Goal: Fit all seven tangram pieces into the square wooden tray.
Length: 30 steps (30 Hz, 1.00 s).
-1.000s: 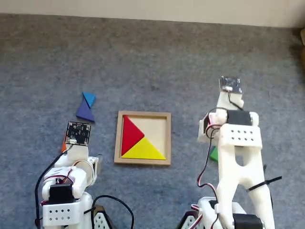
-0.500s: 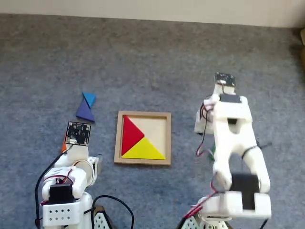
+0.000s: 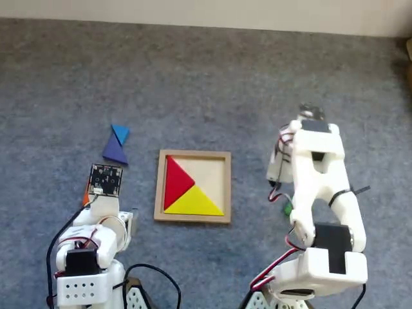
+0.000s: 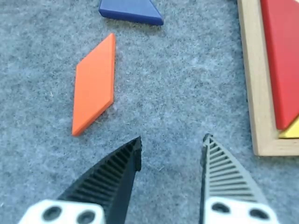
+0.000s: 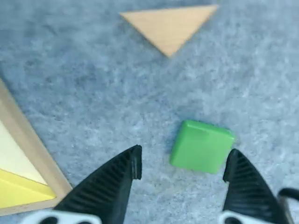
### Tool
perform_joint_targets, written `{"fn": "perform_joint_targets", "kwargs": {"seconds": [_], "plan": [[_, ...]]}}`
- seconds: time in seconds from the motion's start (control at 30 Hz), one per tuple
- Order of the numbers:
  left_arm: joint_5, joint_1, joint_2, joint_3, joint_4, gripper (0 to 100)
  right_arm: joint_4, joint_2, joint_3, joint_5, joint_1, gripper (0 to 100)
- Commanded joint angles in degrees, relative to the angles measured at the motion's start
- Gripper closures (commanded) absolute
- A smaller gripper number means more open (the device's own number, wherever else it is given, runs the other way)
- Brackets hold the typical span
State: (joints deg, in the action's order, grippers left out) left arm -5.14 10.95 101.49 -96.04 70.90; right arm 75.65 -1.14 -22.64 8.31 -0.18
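Two of seven pieces, red triangle (image 3: 177, 180) and yellow triangle (image 3: 194, 202), lie in the tray (image 3: 193, 154). Five remain on the counter: orange parallelogram (image 4: 93, 84), navy piece (image 4: 131, 11) and blue triangle (image 3: 120, 134) on the tray's left-arm side, green square (image 5: 202, 146) and tan triangle (image 5: 168, 25) on its right-arm side. Left gripper (image 4: 172, 140): jaws partly open, empty. Right gripper (image 5: 184, 151): jaws wide open, straddling the green square, not gripping.

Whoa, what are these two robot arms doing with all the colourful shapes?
They're working on a tangram puzzle. The square wooden tray holds a red triangle and a yellow triangle so far. The right gripper is open above a green square piece, with a plain wooden triangle lying beyond it. The left gripper is open near an orange parallelogram and a dark blue triangle. A light blue triangle also lies outside the tray. Five pieces are not yet in.
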Motion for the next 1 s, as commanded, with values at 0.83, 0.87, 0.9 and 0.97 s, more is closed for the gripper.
{"fn": "perform_joint_targets", "kwargs": {"seconds": [0.83, 0.87, 0.9, 0.97], "plan": [[0.53, 0.31, 2.86, -1.19, 0.26, 79, -13.76, -2.42, -14.11, -8.79, 5.32, 95.8], [0.53, 0.31, 2.86, -1.19, 0.26, 79, -13.76, -0.92, -14.11, -9.58, 5.23, 98.0], [0.53, 0.31, 2.86, -1.19, 0.26, 79, -13.76, 0.66, -14.29, -10.11, 5.23, 99.5], [0.53, 0.31, 2.86, -1.19, 0.26, 79, -13.67, 4.35, -14.55, -10.29, 5.23, 99.4]]}}
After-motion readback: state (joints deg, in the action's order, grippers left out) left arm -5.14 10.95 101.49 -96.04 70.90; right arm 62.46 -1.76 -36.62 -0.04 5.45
